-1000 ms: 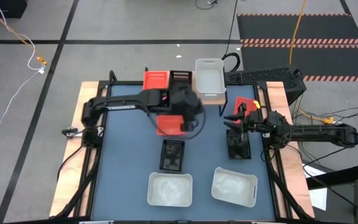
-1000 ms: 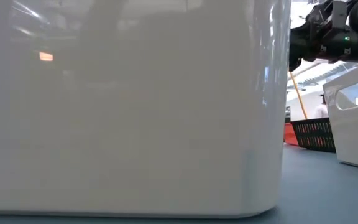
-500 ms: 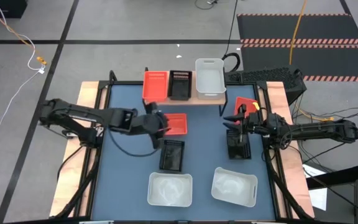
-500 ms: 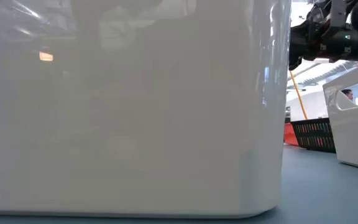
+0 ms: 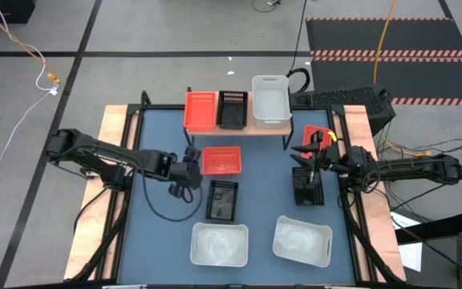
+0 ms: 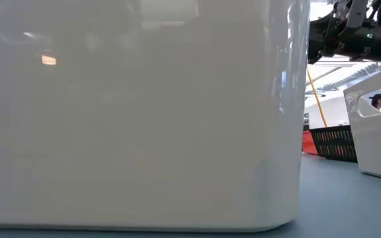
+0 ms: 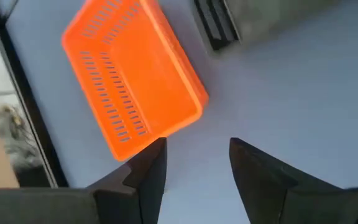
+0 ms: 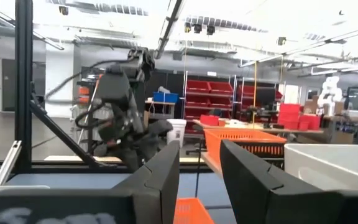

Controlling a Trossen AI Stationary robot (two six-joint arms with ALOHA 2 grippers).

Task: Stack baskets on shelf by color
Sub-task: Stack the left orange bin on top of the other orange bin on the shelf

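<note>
Left gripper (image 5: 189, 171) open, holding nothing, low over the counter (image 5: 263, 172) just left of a loose red basket (image 5: 221, 160). Right gripper (image 5: 311, 158) open above a black basket (image 5: 307, 188) (right side). Shelf (image 5: 239, 125) at far edge carries red, black, white baskets.

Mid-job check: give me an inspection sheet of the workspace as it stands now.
Surface: blue-topped table, wood borders.
Job's things: shelf holds a red basket, black basket and white basket. On the table: red basket, black basket, two white baskets, black basket under the right arm, red basket behind it.
Clutter: nothing seen.
Grippers: left gripper open, empty, beside the table's red basket; right gripper open, over the right black basket.
Cables: white and orange cable on the floor.
Surroundings: striped black floor mat; person in the background.
</note>
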